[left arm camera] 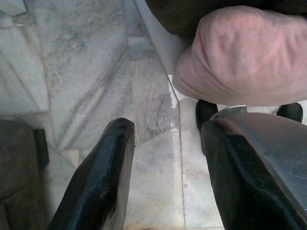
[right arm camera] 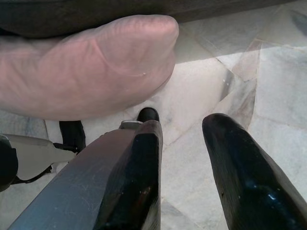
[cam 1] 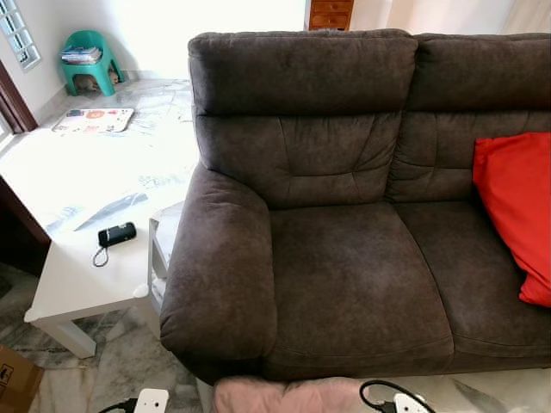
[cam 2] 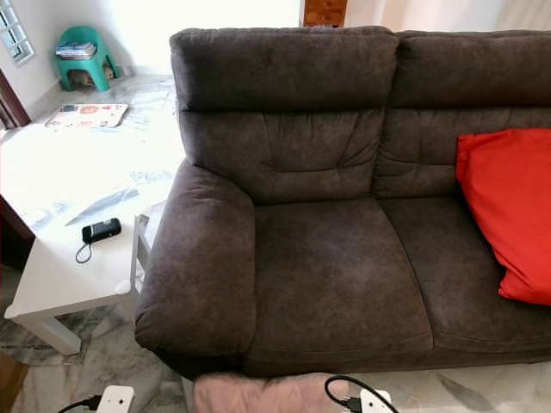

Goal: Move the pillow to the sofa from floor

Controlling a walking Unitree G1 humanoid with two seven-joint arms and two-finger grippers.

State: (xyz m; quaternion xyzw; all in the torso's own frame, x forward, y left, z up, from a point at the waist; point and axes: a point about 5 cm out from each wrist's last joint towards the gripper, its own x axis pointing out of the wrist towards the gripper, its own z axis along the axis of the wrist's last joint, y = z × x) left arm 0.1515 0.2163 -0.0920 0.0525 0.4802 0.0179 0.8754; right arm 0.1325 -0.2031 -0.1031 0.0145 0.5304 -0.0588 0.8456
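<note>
A pale pink pillow (cam 1: 284, 396) sits low in front of the dark brown sofa (cam 1: 353, 284), at the bottom edge of the eye views. It lies between two white wrist parts, one on the left (cam 1: 151, 400) and one on the right (cam 1: 405, 403). In the left wrist view my left gripper (left arm camera: 168, 129) is open over marble floor, with the pillow (left arm camera: 240, 52) just beyond one finger. My right gripper (right arm camera: 184, 127) is also open, the pillow (right arm camera: 86, 67) bulging beyond its other side. Neither has anything between its fingers.
A red cushion (cam 1: 516, 206) leans on the sofa's right seat. A white low table (cam 1: 77, 275) with a small black device (cam 1: 116, 234) stands by the left armrest. A cardboard box (cam 1: 13, 379) is at bottom left, a green stool (cam 1: 86, 60) far back.
</note>
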